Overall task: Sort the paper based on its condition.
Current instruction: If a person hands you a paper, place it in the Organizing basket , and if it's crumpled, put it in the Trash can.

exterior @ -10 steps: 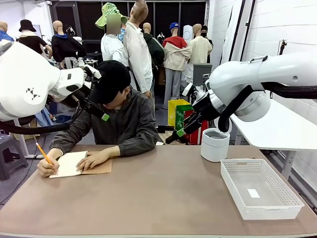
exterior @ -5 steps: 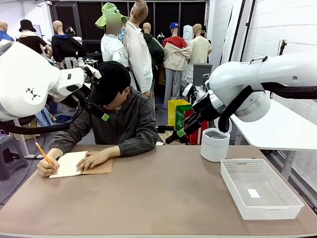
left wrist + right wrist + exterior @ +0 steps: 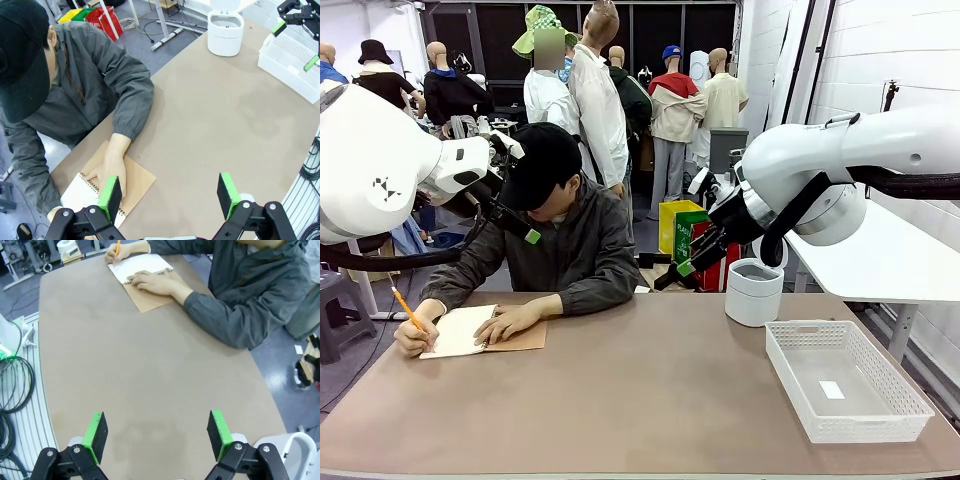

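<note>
Brown table top (image 3: 220,115) lies below the camera in the left wrist view. At its far-left corner a person (image 3: 75,85) in a grey jacket and black cap bends over an open spiral notebook (image 3: 137,180) with a brown cover. One flat hand (image 3: 111,165) presses on it. The white paper page (image 3: 80,192) lies in the notebook next to this hand, partly hidden behind a finger of the gripper. The left gripper (image 3: 169,192) hangs high over the table with its jaws spread wide, and nothing is between the green pads. A white round container (image 3: 225,32) and a white basket (image 3: 285,55) stand at the other end of the table, well apart from the notebook.

In the right wrist view the right gripper (image 3: 157,434) is also fully spread and empty, above a bare part of the table. Far from it, at the top, the paper page lies flat in the notebook. The person's writing hand (image 3: 129,250) holds an orange pencil (image 3: 117,246) on the page, and the flat hand lies on the spiral edge.

In the front view both arms are raised above the table, the left one in front of the person's head, the right one near the container. The notebook with the paper page is at the left side, close to the person. The basket is at the right, near the robot's edge, with a small white label (image 3: 831,389) on its bottom.
</note>
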Tool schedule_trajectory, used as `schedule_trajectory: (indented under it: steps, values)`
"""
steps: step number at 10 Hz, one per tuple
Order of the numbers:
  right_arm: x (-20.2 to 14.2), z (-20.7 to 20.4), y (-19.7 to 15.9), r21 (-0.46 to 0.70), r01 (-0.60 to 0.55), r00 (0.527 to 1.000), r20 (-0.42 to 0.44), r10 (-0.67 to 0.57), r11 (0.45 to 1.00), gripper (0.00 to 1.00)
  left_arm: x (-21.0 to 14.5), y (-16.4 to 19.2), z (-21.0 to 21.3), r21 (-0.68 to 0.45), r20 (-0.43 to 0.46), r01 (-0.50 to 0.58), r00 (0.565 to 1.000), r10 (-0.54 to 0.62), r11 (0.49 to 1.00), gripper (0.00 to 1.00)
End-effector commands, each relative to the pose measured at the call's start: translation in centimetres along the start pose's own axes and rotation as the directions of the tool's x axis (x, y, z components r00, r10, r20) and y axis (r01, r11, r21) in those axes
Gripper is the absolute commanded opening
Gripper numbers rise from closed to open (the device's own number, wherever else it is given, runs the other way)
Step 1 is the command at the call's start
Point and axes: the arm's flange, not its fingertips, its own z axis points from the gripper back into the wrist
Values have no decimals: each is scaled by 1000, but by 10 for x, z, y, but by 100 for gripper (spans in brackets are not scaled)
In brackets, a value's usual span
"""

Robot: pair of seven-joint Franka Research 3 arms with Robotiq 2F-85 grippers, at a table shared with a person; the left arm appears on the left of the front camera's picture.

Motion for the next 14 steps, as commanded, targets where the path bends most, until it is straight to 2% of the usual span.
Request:
schedule_trajectory:
  steps: [1, 14]
  values:
    - [0, 0, 0, 0, 1, 1000, 1, -1, 1000, 100, -1, 0, 0, 5, -2, -15, 1000, 15, 1000, 100]
    - [0, 0, 0, 0, 1, 1000, 1, -1, 1000, 100, -1, 0, 0, 5, -2, -15, 1000, 15, 1000, 100]
